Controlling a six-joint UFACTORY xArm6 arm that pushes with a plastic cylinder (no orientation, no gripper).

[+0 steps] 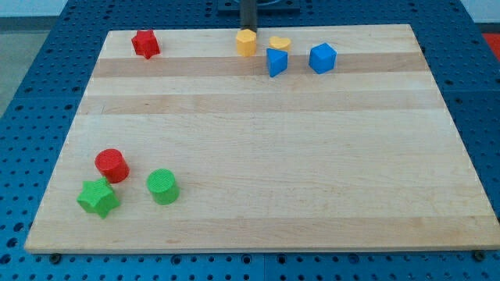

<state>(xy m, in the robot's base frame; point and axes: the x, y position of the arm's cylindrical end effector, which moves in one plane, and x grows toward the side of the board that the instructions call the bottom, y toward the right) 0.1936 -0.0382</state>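
Observation:
My tip point(248, 29) comes down at the view's top edge of the wooden board point(258, 195), right behind the yellow hexagonal block point(246, 42) and touching or nearly touching it. To that block's right lies a yellow heart point(280, 43). Just below the heart stands a blue triangular block point(276, 62), and further right a blue cube. A red star point(145, 44) lies at the top left.
At the view's bottom left sit a red cylinder point(112, 165), a green star point(98, 197) and a green cylinder point(162, 186), close together. Blue perforated table surface surrounds the board.

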